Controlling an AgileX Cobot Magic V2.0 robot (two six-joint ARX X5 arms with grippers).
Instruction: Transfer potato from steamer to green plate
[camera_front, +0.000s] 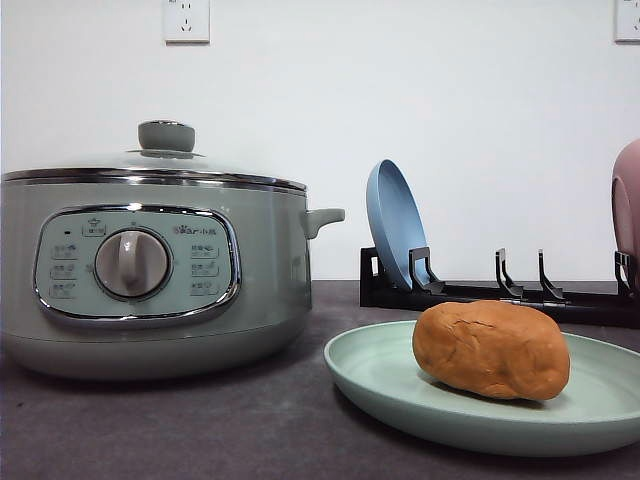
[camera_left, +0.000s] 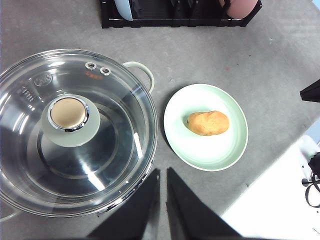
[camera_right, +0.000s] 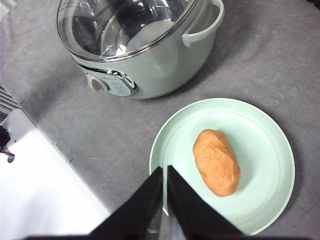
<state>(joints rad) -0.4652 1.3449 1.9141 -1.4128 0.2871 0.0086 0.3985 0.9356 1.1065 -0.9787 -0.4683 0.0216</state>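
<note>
potato (camera_front: 492, 349): lies on its side on the green plate (camera_front: 390, 385), touching it; no gripper holds it; I judge the move is done
why there: the plate is flat and wide, so the lump rests and does not roll; it sits a bit off the middle, away from the rim
long way: in the front view its long side runs left to right across the plate; the fat end is on the left and it gets lower to the right; it is not standing up
steamer (camera_front: 150, 270): sits just beside the plate, not touching; the glass lid (camera_left: 70, 127) is on
left gripper (camera_left: 163, 200): up high over the steamer's edge; fingers almost together with a thin gap; holds nothing
right gripper (camera_right: 164, 200): up high over the plate's near rim; fingers almost together; holds nothing
rack (camera_front: 500, 290): behind the plate, with a blue plate (camera_front: 395, 225) standing on edge
</note>
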